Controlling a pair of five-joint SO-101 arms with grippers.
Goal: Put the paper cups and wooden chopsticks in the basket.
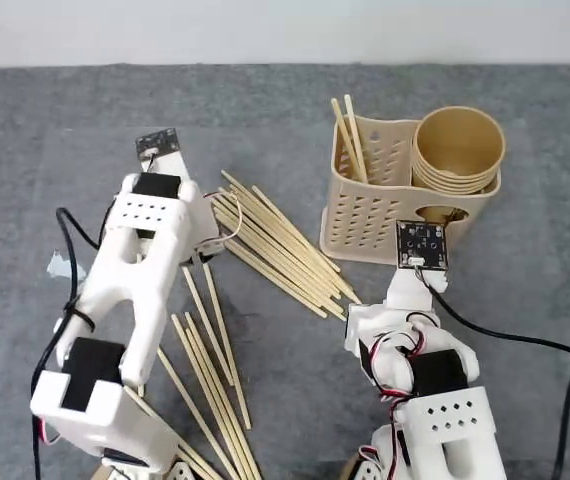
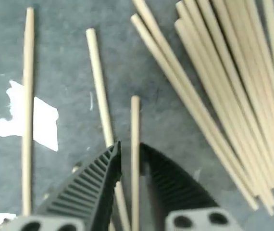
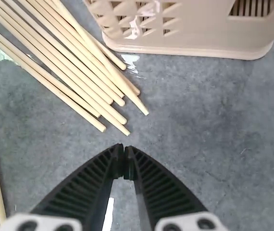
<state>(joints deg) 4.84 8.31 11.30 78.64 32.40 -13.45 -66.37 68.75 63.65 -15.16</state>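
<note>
Many wooden chopsticks lie on the grey mat: a fanned pile [image 1: 275, 245] in the middle and loose ones [image 1: 210, 370] near the front. In the left wrist view my left gripper [image 2: 130, 144] is narrowly open, straddling one chopstick [image 2: 135, 120] beside the pile [image 2: 223, 96]. The beige basket [image 1: 365, 235] stands at the back right. Stacked paper cups [image 1: 457, 150] sit in its right compartment and two chopsticks [image 1: 350, 135] in its left. My right gripper [image 3: 124, 147] is shut on nothing, just short of the pile's ends [image 3: 65, 62] and the basket [image 3: 185, 29].
A white paper scrap [image 2: 31, 120] lies on the mat by the left gripper. Another loose chopstick [image 2: 98, 86] runs under the left gripper's finger. A black cable [image 1: 525, 340] trails from the right arm. Bare mat lies between the right gripper and the basket.
</note>
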